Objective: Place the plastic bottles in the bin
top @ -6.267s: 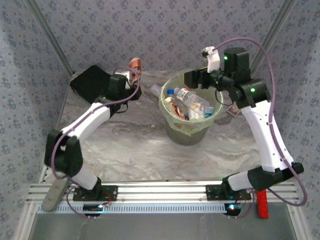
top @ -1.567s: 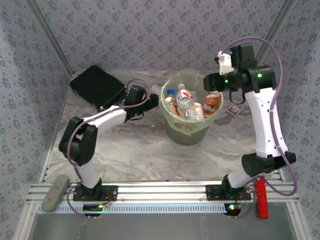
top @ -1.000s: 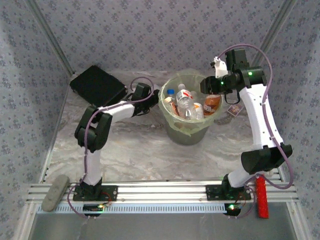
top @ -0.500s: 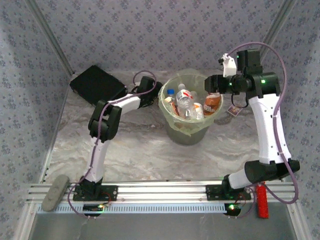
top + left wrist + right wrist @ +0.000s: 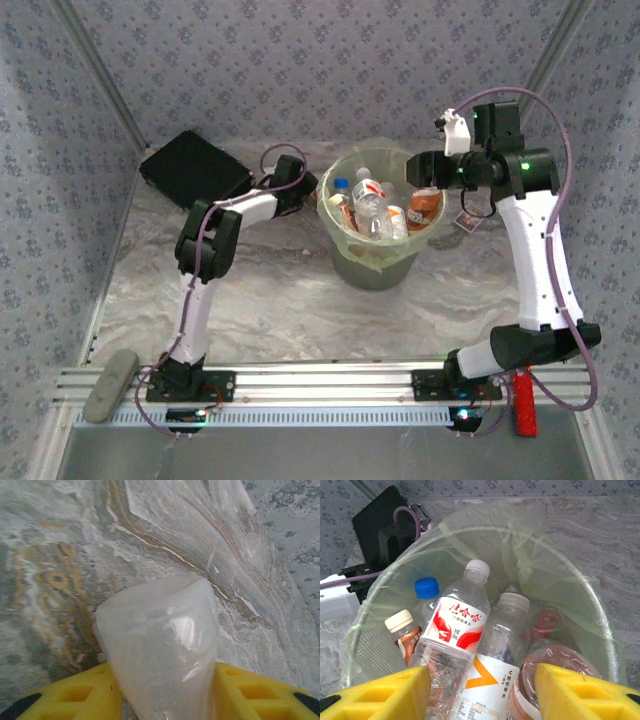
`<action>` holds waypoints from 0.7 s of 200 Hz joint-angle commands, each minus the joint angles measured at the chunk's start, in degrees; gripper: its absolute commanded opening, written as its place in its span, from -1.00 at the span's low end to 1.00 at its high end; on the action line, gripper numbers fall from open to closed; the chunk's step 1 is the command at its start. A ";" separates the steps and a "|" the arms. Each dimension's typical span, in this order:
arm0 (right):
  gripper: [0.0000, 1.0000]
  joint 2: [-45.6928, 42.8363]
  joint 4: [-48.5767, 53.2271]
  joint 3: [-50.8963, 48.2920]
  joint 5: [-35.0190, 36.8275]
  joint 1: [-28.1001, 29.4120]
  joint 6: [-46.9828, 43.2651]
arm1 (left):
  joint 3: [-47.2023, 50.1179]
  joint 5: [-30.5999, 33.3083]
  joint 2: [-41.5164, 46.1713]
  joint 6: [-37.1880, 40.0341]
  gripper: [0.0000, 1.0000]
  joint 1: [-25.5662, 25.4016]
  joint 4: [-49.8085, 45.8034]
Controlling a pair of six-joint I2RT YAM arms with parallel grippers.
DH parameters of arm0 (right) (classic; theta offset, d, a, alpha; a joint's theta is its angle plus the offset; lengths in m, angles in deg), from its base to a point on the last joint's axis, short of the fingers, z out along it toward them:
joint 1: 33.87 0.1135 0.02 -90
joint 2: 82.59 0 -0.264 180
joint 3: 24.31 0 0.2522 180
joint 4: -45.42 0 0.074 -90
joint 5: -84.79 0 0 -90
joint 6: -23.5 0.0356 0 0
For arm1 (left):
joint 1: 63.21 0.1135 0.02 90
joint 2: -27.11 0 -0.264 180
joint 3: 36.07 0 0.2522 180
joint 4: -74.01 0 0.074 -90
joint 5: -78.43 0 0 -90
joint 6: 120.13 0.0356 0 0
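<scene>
Clear bottle (image 5: 160,645): I am seeing it end-on between the yellow pads (image 5: 75,692), down at the table (image 5: 270,300), at about ten o'clock from the bin (image 5: 345,240) and just beside it. I cannot tell whether it is resting on the table or clear of it.
Bin: it is standing mid-table with a pile of bottles (image 5: 457,625) inside, a red-and-white label lying uppermost.
Risk, grip: I am judging the hold to be shallow. The pads are catching a smooth, thin-walled body, so it could squirt out or crumple on the lift.
Risk, path: the bag liner (image 5: 530,545) is draping loosely over the rim. A low swing toward three o'clock could snag it or shove the bin.
Risk, crowding: the right arm (image 5: 530,250) is hanging over the rim at two o'clock, so the two arms could meet there.
Left jaws: they are sitting narrow, pressing both flanks of the clear bottle.
Right jaws: they are standing apart above the bin and gripping nothing, with bottles lying loose beneath.
</scene>
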 commanded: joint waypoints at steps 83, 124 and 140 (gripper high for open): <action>0.19 1.96 -3.56 6.76 -4.04 4.29 0.26 | 16.88 8.97 35.22 12.53 -0.04 3.09 -1.27; 0.18 0.61 -5.08 5.78 -1.91 2.86 1.87 | 23.57 17.13 53.76 15.93 0.02 2.69 -1.20; 0.19 -0.49 -6.11 4.28 -0.54 1.67 2.58 | 24.62 17.74 58.78 17.43 0.03 1.17 -0.22</action>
